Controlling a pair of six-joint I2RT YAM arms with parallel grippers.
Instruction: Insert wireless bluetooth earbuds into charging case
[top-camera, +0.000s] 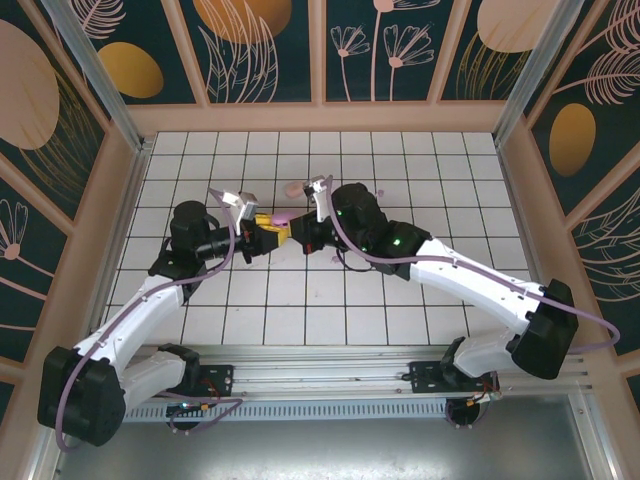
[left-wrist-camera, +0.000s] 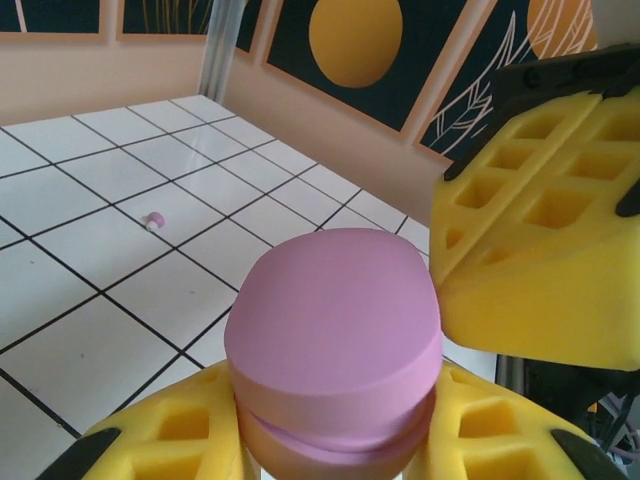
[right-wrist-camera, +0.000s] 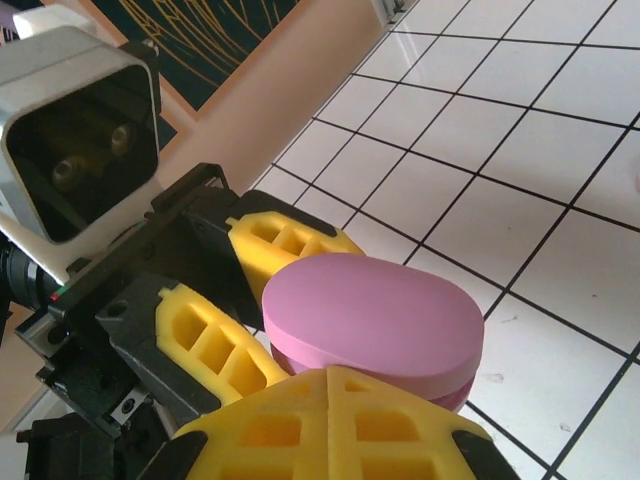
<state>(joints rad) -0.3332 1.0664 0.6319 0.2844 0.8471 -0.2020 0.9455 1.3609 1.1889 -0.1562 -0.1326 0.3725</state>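
Clamping the left gripper's (left-wrist-camera: 335, 445) yellow fingers (left-wrist-camera: 160, 435) on both sides of a lilac-pink charging case (left-wrist-camera: 335, 320) with a seam running around its middle, at mid-table. Holding the right gripper (right-wrist-camera: 330, 385) with fingers pressed together, tips just beside the case's right-hand rim. Lying farther back on the white tiled table (left-wrist-camera: 90, 360), well apart from case and grippers: one tiny pink earbud (left-wrist-camera: 154, 220), outside the case.

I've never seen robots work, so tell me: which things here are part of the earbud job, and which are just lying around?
Job: pink charging case, clamped in the left gripper; tiny pink earbud on a tile.
Just there: white tiled floor; patterned wall panels.
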